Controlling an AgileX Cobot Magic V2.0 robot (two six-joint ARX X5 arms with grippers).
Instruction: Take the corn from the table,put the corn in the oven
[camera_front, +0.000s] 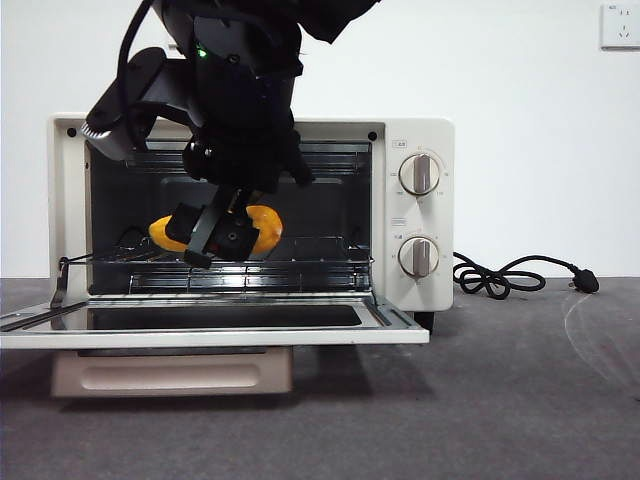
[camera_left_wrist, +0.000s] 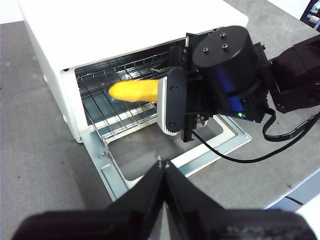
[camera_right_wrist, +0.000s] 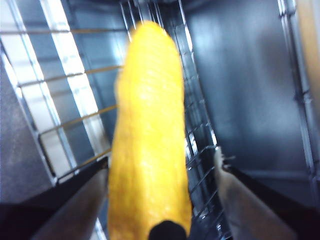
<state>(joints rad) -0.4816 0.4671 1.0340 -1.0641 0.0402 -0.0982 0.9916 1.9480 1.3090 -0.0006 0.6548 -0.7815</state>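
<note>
Front view showed the oven (camera_front: 250, 225) standing on the table (camera_front: 520, 400) with its door (camera_front: 215, 325) folded down flat, and inside the cavity the corn (camera_front: 262, 228) lay on the wire rack (camera_front: 300, 262), partly hidden behind the dark arm reaching in from above. The right gripper (camera_front: 215, 235) sat at the mouth of the cavity, right over the cob. In the right wrist view the corn (camera_right_wrist: 147, 145) filled the space between that gripper's fingers (camera_right_wrist: 232, 200), which stood spread, one touching the cob's side and the other a little apart from it, so nothing pinched it; the chrome rack wires (camera_right_wrist: 75, 120) and the dull grey metal walls ran behind. The left wrist view showed the cob (camera_left_wrist: 134, 91), smooth and glossy yellow, lying along the rack with the other arm's pale-edged gripper at its end. The left gripper (camera_left_wrist: 163, 167) hovered outside, above the open door, its black fingers pressed together. The oven's body was cream-white and boxy, with two round knobs (camera_front: 419, 215) on its right panel; the small markings around them were too fine to read. A black cord (camera_front: 515, 275) curled on the rough grey table beside it, and a white wall socket (camera_front: 620, 25) sat high on the wall.
</note>
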